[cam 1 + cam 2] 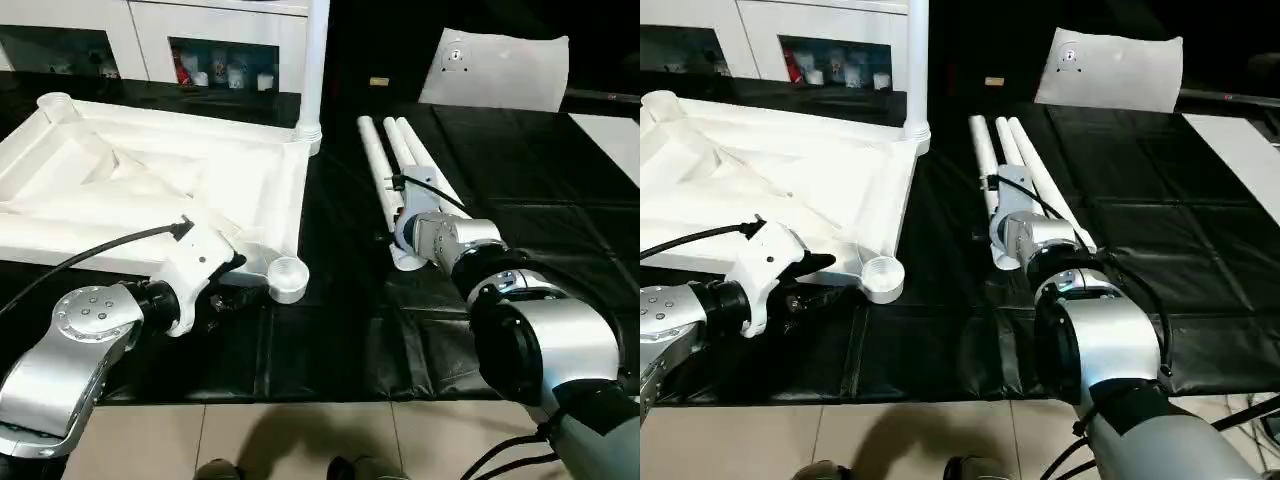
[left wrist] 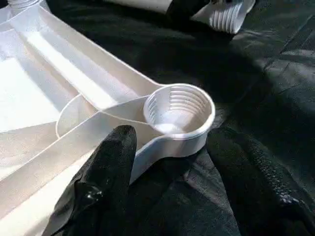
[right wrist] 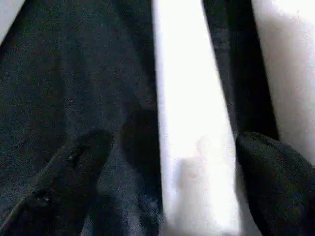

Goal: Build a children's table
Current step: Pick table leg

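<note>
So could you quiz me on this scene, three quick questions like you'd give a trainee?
1. True or false: one leg already stands upright in a corner socket of the tabletop.
2. How many legs lie on the black mat?
3. The right hand has its fingers: A) spread either side of a lying leg, B) clamped on the tabletop, C) holding a bag.

Key: 1 true; 2 three; 3 A.

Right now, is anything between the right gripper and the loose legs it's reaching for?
Nothing visible. The right gripper is open, its fingers straddling one leg of the loose legs on the black cloth.
</note>
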Controlling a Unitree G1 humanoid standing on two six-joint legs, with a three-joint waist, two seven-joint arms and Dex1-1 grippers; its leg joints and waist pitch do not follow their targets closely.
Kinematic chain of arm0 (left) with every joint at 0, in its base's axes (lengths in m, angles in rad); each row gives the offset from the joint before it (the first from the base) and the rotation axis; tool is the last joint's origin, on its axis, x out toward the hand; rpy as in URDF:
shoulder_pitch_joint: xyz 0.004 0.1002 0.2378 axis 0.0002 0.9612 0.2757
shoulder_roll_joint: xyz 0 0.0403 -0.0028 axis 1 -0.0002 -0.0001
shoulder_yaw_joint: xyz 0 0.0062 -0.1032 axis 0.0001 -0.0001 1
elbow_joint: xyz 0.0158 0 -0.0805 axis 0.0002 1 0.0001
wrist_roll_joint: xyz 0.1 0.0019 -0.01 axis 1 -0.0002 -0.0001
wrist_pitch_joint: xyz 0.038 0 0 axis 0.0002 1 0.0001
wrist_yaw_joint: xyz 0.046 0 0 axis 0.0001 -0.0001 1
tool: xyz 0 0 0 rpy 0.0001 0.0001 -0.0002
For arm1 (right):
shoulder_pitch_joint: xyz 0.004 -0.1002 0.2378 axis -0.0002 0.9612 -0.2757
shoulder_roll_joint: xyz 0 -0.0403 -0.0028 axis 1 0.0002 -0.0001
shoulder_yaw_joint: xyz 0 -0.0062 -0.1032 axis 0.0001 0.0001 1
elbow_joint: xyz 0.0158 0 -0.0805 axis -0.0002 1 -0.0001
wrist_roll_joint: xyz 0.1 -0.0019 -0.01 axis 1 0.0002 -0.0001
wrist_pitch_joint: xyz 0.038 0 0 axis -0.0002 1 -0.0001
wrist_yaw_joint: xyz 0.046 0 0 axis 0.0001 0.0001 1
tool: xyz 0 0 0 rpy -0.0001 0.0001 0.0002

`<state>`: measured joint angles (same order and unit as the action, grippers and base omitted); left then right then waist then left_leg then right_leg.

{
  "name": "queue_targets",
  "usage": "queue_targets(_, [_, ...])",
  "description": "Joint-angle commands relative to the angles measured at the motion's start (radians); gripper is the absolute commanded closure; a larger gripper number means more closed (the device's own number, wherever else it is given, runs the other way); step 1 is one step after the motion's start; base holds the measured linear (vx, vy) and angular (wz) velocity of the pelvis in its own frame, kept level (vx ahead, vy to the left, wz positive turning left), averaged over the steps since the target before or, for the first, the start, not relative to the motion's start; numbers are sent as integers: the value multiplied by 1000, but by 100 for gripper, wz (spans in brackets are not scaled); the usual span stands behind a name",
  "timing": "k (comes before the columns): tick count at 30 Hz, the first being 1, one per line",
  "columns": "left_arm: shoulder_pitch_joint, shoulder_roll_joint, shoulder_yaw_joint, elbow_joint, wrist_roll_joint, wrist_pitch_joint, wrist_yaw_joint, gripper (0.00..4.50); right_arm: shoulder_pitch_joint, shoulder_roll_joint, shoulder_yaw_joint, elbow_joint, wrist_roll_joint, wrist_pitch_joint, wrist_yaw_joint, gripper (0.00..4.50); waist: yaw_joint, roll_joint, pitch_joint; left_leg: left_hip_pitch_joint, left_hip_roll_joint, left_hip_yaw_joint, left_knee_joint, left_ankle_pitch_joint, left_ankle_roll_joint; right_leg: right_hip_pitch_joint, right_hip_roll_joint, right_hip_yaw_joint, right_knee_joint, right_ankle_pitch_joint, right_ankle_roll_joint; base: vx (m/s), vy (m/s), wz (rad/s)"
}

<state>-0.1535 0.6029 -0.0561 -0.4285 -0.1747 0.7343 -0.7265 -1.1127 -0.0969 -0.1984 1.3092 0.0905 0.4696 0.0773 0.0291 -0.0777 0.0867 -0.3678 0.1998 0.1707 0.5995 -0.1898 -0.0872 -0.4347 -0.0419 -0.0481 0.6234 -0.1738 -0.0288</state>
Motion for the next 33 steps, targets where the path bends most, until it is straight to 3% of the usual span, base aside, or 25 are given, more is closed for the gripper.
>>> queue_targets(1, [2, 9, -9, -30, -10, 8, 1, 166, 33, 8, -11, 48, 11, 44, 9, 17, -7, 29, -46, 12, 18, 1, -72, -252, -40, 46, -64, 46, -70, -255, -154, 0, 0, 0])
queue_targets(5, [-2, 8, -12, -27, -10, 6, 3, 164, 37, 9, -13, 44, 3, 48, 17, 57, -9, 21, -47, 11, 18, 1, -72, -261, -40, 48, -65, 46, -73, -280, -148, 0, 0, 0])
queue_targets(16, [-2, 3, -24, -22, -13, -2, 14, 164, 54, 5, -10, 31, -9, 6, 47, 150, -8, 24, -55, 11, 20, 1, -71, -247, -46, 49, -66, 47, -70, -253, -155, 0, 0, 0])
queue_targets(18, [-13, -11, -30, -4, -7, -19, 23, 164, 57, 7, -19, 25, -3, -32, 51, 168, -5, 32, -63, 13, 21, -1, -69, -251, -50, 52, -68, 46, -68, -252, -159, 0, 0, 0])
queue_targets(21, [-19, -20, -36, 10, 3, -35, 33, 164, 59, 9, -24, 20, 3, -51, 59, 194, -6, 28, -62, 11, 20, 0, -69, -256, -51, 53, -67, 46, -69, -251, -161, 0, 0, 0])
queue_targets(22, [-24, -27, -42, 22, 11, -48, 41, 164, 59, 10, -32, 14, 11, -68, 67, 202, -5, 42, -70, 13, 19, -1, -66, -259, -51, 55, -67, 45, -67, -240, -166, 0, 0, 0])
queue_targets(23, [-30, -35, -47, 34, 18, -60, 51, 164, 60, 11, -42, 6, 22, -91, 75, 212, -5, 44, -71, 12, 19, -1, -66, -263, -49, 56, -67, 44, -70, -239, -165, 0, 0, 0])
queue_targets(24, [-40, -46, -51, 50, 26, -73, 65, 164, 59, 12, -67, -7, 48, -122, 85, 222, -5, 40, -72, 12, 19, 0, -65, -261, -45, 58, -67, 44, -71, -232, -165, 0, 0, 0])
queue_targets(25, [-45, -51, -52, 58, 27, -75, 69, 164, 58, 12, -79, -12, 61, -122, 89, 238, -3, 48, -76, 12, 19, -1, -64, -255, -45, 59, -67, 44, -67, -222, -168, 0, 0, 0])
queue_targets(26, [-45, -52, -52, 58, 27, -75, 69, 164, 58, 12, -80, -12, 62, -121, 89, 238, -5, 43, -76, 8, 18, 0, -64, -237, -41, 62, -65, 43, -65, -201, -176, 0, 0, 0])
queue_targets(27, [-57, -60, -53, 76, 27, -81, 73, 164, 58, 10, -97, -19, 80, -123, 93, 251, -3, 58, -80, 11, 18, -1, -61, -230, -43, 63, -66, 43, -62, -185, -186, 0, 0, 0])
queue_targets(29, [-76, -75, -56, 102, 28, -93, 80, 164, 65, 4, -115, -34, 99, -130, 105, 251, -4, 53, -82, 8, 17, 0, -59, -226, -36, 67, -64, 42, -62, -167, -199, 0, 0, 0])
queue_targets(30, [-84, -81, -57, 114, 29, -98, 84, 164, 68, 2, -120, -40, 104, -132, 110, 282, -2, 60, -85, 7, 16, 0, -57, -219, -34, 69, -64, 42, -61, -160, -202, 0, 0, 0])
queue_targets(31, [-98, -88, -65, 135, 32, -111, 83, 164, 74, -2, -117, -49, 102, -145, 132, 282, -2, 54, -84, 7, 15, 2, -55, -211, -25, 69, -64, 43, -62, -162, -202, 0, 0, 0])
queue_targets(32, [-100, -88, -66, 138, 33, -113, 83, 164, 75, -3, -117, -51, 102, -147, 135, 286, 1, 66, -87, 7, 13, 0, -55, -206, -23, 71, -65, 42, -62, -165, -204, 0, 0, 0])
queue_targets(33, [-105, -90, -70, 147, 35, -120, 82, 164, 76, -5, -114, -54, 98, -154, 145, 302, 0, 63, -86, 8, 14, 4, -54, -207, -19, 68, -64, 43, -67, -172, -204, 0, 0, 0])
